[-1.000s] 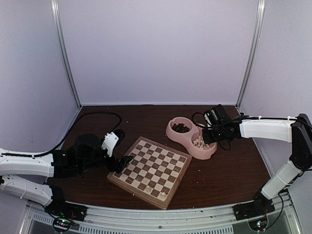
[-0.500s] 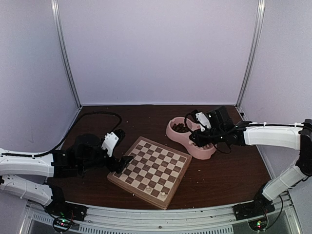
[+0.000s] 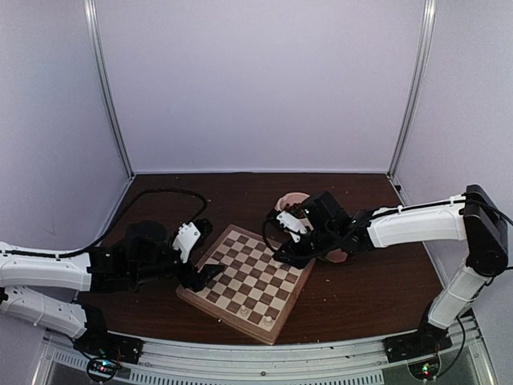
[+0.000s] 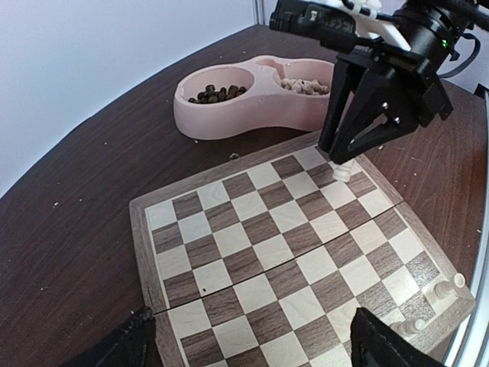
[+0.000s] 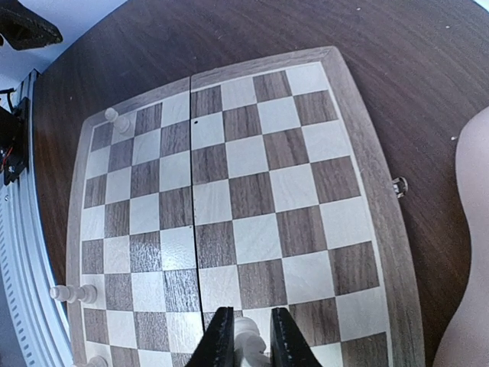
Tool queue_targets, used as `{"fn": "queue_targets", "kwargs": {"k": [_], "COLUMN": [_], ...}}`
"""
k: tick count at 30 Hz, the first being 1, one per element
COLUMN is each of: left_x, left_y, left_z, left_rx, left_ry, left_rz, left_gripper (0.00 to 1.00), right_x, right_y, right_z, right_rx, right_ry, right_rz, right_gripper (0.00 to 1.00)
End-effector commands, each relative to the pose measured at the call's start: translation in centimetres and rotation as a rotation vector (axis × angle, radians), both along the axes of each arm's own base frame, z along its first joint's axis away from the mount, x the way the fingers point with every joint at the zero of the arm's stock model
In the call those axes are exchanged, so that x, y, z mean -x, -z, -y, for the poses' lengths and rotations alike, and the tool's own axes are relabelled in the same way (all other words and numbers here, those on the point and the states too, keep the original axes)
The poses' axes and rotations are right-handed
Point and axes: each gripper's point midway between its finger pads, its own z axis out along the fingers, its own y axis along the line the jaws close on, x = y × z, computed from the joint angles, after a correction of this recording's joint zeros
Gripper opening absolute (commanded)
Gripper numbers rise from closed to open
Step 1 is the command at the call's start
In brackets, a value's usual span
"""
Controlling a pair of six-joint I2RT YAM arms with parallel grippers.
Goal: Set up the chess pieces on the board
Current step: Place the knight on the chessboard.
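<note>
Pale cream turned chess piece (image 4: 343, 170), probably a pawn, hung pinched in the right gripper's (image 5: 246, 336) nearly closed jaws over the checked wooden board's (image 3: 240, 277) two-o'clock edge, poised for placing. Left gripper (image 4: 252, 344) gaped empty at nine o'clock.

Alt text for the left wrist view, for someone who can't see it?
The right claw, shut on a pale chess piece, holds it at the board's far right edge. Beyond sits a pink bowl, dark pieces in one compartment, pale ones in the other. The left claw, open, frames the bottom.
</note>
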Motion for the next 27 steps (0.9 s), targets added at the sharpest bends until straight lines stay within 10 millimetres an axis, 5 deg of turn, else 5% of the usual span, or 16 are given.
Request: {"fn": "queue_targets", "kwargs": {"k": [1, 18, 27], "left_x": [0.1, 0.0, 0.1], "left_y": [-1.5, -1.4, -1.4], "left_z": [1.2, 1.2, 1.3], "left_rx": [0.050, 0.042, 0.042], "left_ry": [0.042, 0.040, 0.043], "left_rz": [0.032, 0.028, 0.025], "left_gripper": [0.88, 0.89, 0.89], "right_x": [0.9, 2.8, 2.7], "right_y": [0.8, 3.8, 3.4], "right_z": [-1.8, -3.8, -3.7], "right_rx": [0.053, 0.232, 0.237], "right_ry": [-0.076, -0.163, -0.149], "right_rz": [0.013, 0.068, 0.102], "right_gripper": [0.16, 0.22, 0.44]}}
